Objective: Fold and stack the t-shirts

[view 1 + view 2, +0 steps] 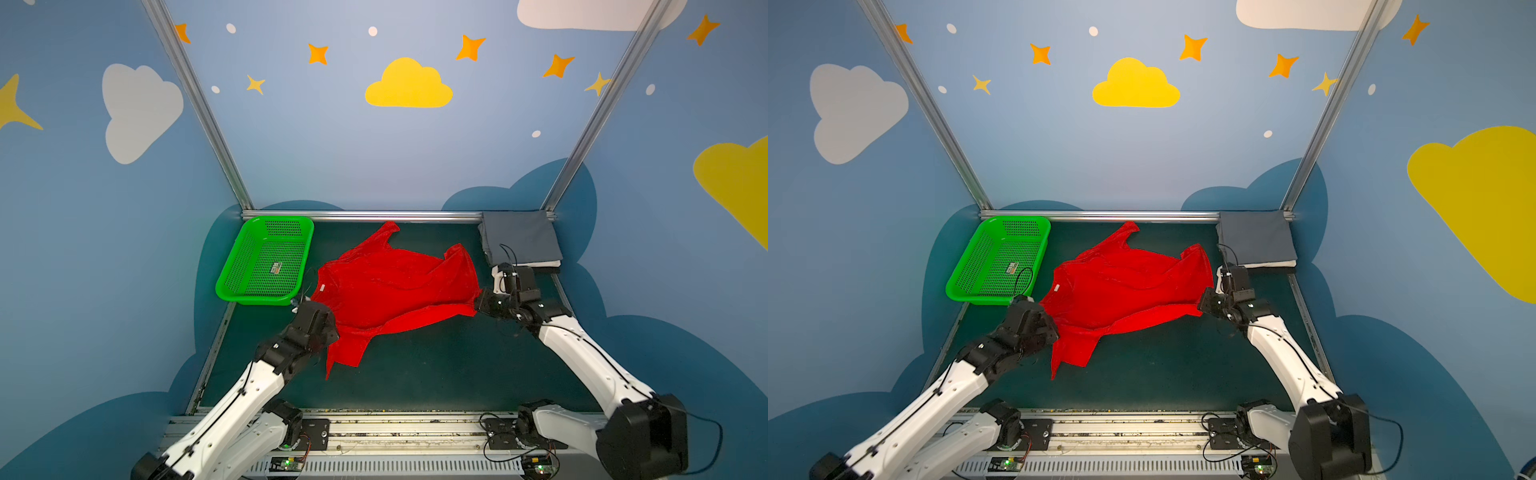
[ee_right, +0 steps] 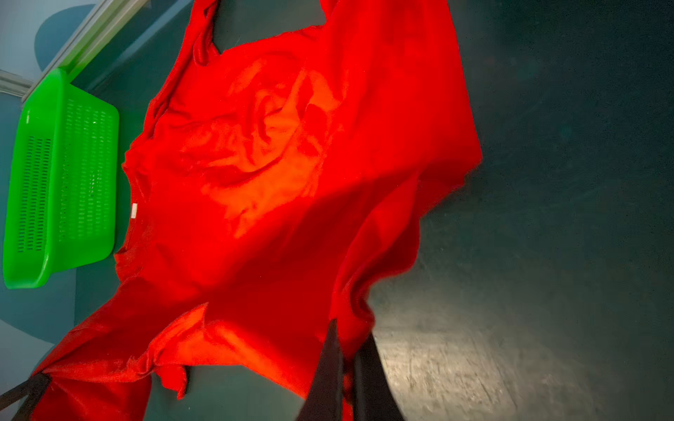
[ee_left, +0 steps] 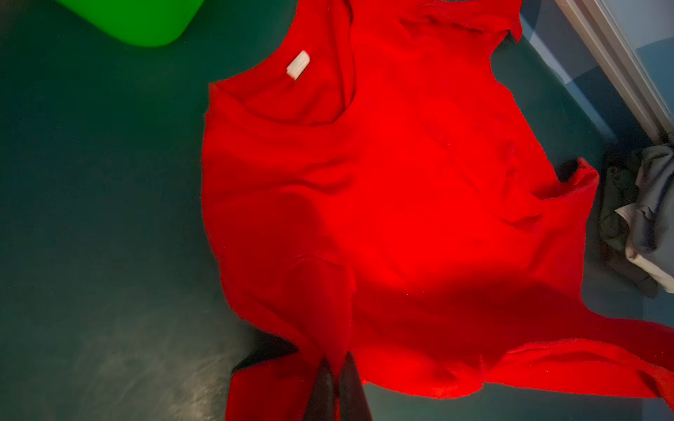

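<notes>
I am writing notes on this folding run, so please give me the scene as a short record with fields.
red shirt: unfolded, wrinkled, in the middle of the table
folded stack: far right corner, grey on top, white edge beneath
basket: green, far left, no shirt inside
left gripper: shut on red shirt, at its collar end
right gripper: shut on red shirt, at its opposite edge

The red t-shirt (image 1: 395, 286), rumpled and half spread with its neck label (image 1: 322, 287) showing, lay mid-scene, while a grey shirt (image 1: 519, 239) sat folded square atop a white shirt (image 1: 540, 263) at the far right corner.
</notes>
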Action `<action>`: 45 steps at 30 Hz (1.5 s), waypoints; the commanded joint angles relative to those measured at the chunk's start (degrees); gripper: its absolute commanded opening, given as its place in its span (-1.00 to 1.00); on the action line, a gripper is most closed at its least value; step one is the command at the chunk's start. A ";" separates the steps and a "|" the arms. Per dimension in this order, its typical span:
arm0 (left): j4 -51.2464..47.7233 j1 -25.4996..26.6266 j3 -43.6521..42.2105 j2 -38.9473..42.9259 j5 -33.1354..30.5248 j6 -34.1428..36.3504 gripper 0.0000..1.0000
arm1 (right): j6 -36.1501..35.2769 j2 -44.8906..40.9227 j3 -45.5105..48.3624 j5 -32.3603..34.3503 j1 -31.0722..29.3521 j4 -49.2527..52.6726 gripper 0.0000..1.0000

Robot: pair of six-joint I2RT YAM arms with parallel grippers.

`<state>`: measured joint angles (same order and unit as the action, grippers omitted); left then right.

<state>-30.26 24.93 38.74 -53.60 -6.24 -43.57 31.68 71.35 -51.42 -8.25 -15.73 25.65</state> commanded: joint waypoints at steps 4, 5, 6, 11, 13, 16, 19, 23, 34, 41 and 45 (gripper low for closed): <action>12.73 -7.01 17.57 -20.27 3.21 8.86 -0.93 | -0.67 15.72 -18.05 0.90 2.12 -2.64 -1.00; 11.84 -8.25 22.76 -24.40 2.24 9.82 -0.93 | -1.43 19.40 -22.92 0.62 2.76 -2.41 -1.00; 10.63 -9.28 27.94 -27.96 2.19 10.45 -0.93 | -1.91 22.43 -27.96 0.02 3.53 -1.69 -1.00; -3.11 -12.71 60.62 -41.30 4.00 15.55 -0.92 | -5.67 35.35 -59.42 -0.61 6.80 10.09 -1.00; -6.87 -12.47 68.01 -40.45 3.88 17.07 -0.93 | -6.89 34.02 -65.08 0.02 6.98 13.15 -1.00; -5.24 -10.16 64.64 -31.32 0.84 18.85 -0.93 | -8.29 24.91 -59.03 2.01 6.61 10.47 -1.00; 2.16 -6.18 49.05 -17.96 -3.55 20.43 -0.93 | -6.50 13.32 -42.87 4.48 6.39 6.56 -1.00; 3.50 -1.56 29.28 -5.36 -7.20 17.20 -0.93 | -1.09 -1.93 -17.14 4.39 5.98 0.46 -1.00; -3.65 5.61 -4.18 12.73 -8.84 -1.86 -0.93 | 7.21 -19.80 18.41 4.19 0.91 2.53 -1.00; -9.23 6.77 -8.03 19.52 -8.39 -6.41 -0.92 | 8.22 -24.15 20.54 6.61 0.28 10.03 -1.00; -9.73 7.09 -8.83 19.56 -7.04 -7.49 -0.52 | 9.04 -24.79 21.25 8.17 -0.10 12.49 -1.00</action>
<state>-37.63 31.92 30.83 -33.82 -13.30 -48.88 39.48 47.05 -30.92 -2.83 -15.62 34.13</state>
